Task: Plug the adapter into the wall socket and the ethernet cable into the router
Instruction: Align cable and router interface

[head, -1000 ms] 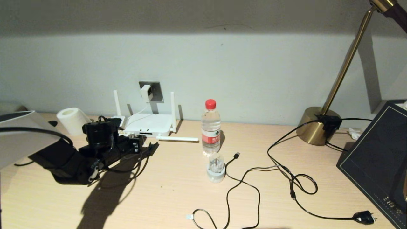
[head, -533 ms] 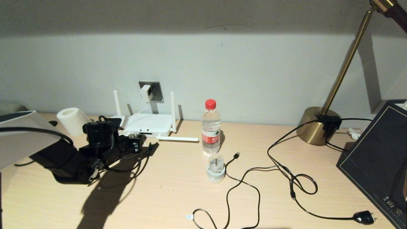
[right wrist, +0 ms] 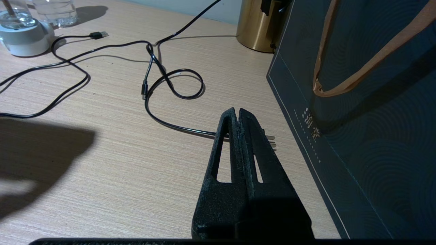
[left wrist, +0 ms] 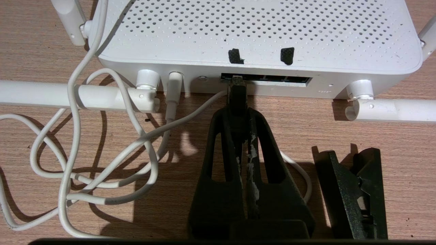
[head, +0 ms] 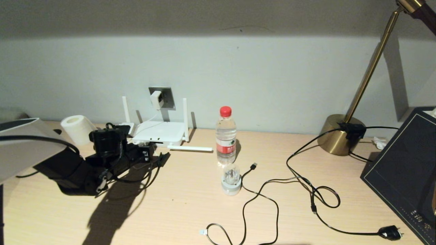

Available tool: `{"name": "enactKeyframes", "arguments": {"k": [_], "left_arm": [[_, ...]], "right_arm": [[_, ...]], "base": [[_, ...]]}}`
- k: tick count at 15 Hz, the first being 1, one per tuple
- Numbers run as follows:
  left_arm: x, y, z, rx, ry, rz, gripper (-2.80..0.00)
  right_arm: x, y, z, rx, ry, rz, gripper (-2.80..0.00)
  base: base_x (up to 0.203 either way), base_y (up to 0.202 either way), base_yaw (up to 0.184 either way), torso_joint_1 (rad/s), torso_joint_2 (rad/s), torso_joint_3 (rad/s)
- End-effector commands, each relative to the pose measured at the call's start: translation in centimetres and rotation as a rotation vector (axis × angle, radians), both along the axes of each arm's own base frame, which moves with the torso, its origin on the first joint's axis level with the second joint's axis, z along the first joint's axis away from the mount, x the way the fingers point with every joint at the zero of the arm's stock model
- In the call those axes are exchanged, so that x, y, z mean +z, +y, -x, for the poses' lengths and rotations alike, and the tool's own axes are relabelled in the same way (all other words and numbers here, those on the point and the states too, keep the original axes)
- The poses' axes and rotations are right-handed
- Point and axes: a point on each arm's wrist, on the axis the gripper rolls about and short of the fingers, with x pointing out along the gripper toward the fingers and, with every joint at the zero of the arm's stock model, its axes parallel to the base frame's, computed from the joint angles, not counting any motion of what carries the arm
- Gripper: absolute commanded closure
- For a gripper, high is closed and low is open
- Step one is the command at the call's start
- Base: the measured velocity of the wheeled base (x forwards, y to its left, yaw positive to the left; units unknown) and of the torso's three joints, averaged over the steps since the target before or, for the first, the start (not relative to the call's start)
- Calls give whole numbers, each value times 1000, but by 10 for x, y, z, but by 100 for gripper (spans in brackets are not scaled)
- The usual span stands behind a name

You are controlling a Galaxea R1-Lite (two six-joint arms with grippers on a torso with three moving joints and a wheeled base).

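The white router lies against the wall under the grey wall socket. The white adapter sits in that socket, its thin cord hanging down to the router. My left gripper is shut on the black boot of the ethernet cable. The cable's clear connector tip touches the leftmost opening of the router's dark port strip. In the head view the left gripper is just in front of the router. My right gripper is shut on nothing, low over the desk beside a dark bag.
A water bottle, a domed gadget, a thin USB cable and a lamp cord with its plug lie mid-desk. The brass lamp base and dark bag stand right. A paper roll sits left. A black clip lies by my left fingers.
My left gripper has edged slightly toward the router with the ethernet connector in it. Nothing else has moved.
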Motion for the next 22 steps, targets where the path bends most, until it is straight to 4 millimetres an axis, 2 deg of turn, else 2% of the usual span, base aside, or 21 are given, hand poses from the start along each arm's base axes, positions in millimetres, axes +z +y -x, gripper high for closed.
{"name": "enactKeyframes", "arguments": {"k": [1, 9, 22], "left_arm": [[-1, 0, -1, 1, -2, 2, 0], [-8, 0, -4, -9, 11, 7, 0], [-8, 5, -3, 2, 13, 7, 0]], "right_arm": [[-3, 0, -1, 1, 13, 1, 0], [-3, 0, -1, 1, 13, 1, 0], [-3, 0, -1, 1, 13, 1, 0]], "base": [[0, 0, 0, 0, 0, 0], [0, 0, 0, 0, 0, 0], [0, 0, 0, 0, 0, 0]]}}
